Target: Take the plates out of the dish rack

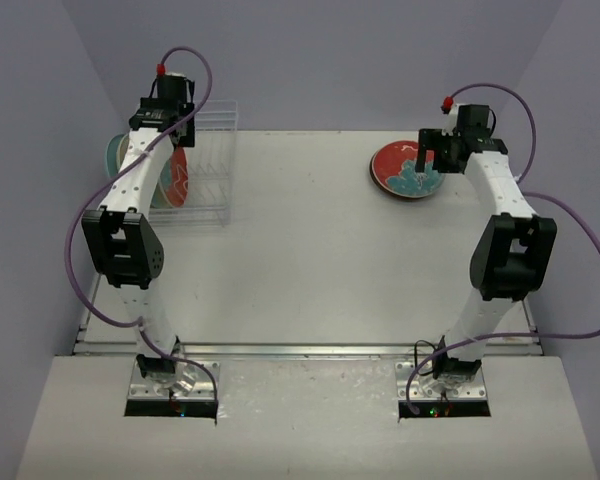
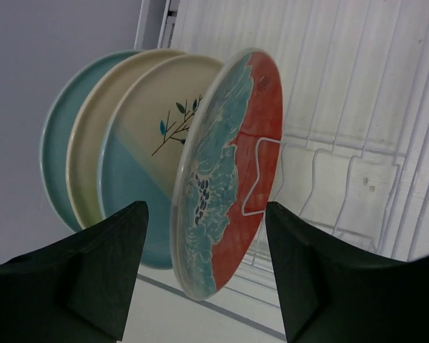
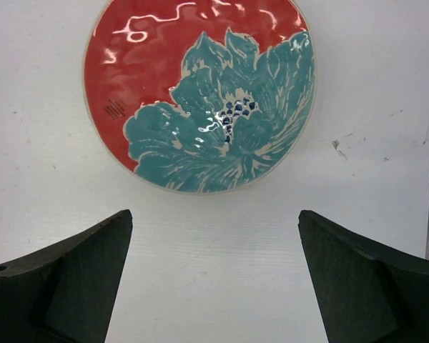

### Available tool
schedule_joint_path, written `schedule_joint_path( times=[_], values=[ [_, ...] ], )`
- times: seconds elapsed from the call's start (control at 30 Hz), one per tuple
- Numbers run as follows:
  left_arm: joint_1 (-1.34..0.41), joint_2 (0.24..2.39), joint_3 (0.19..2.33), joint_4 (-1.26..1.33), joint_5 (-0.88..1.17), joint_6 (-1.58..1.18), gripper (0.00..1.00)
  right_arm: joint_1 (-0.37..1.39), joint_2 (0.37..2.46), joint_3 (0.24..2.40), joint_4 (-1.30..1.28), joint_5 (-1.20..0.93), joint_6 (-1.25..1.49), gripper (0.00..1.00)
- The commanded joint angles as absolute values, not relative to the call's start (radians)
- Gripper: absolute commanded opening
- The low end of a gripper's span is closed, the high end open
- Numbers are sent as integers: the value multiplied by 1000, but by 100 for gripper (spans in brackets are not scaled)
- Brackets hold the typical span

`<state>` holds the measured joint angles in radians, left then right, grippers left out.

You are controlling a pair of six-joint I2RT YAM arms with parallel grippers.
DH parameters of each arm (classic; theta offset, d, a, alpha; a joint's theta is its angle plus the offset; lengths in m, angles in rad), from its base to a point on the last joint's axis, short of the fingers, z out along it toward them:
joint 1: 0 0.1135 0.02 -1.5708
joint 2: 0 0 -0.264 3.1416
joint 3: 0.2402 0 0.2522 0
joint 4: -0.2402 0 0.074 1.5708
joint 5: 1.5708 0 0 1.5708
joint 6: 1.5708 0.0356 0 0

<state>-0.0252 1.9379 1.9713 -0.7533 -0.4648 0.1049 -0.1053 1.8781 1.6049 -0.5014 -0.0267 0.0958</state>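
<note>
Fingers (image 2: 93, 279) of the left gripper (image 2: 206, 282) stand apart astride the lower rim of the red plate (image 2: 229, 179), one on each face. They are near it but not pinching it, as far as we can tell. That plate stands upright in the rack (image 2: 329, 179), nearest the gripper, with a cream-and-blue plate (image 2: 139, 150), a cream plate (image 2: 86, 150) and a teal plate (image 2: 53, 157) behind it. We count four left to unload. One flower plate (image 3: 200, 93) lies flat on the table (image 3: 222, 250), which we judge done. The right gripper (image 3: 214, 271) is spread wide and empty, that plate just ahead of it, untouched.
</note>
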Motion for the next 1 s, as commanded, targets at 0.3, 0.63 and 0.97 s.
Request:
schedule_joint_path(
  times=[0.3,0.63,0.97],
  values=[
    [0,2043,1973,-715,-571,127,28,-98,1723,1448,-468,-130,94,99],
    [0,1978,1995,-653,-634,216,0,-86,1679,1435,-475,-174,107,99],
    [-112,1814,2120,-448,-708,447,0,-56,1652,1427,-462,-202,110,99]
  ],
)
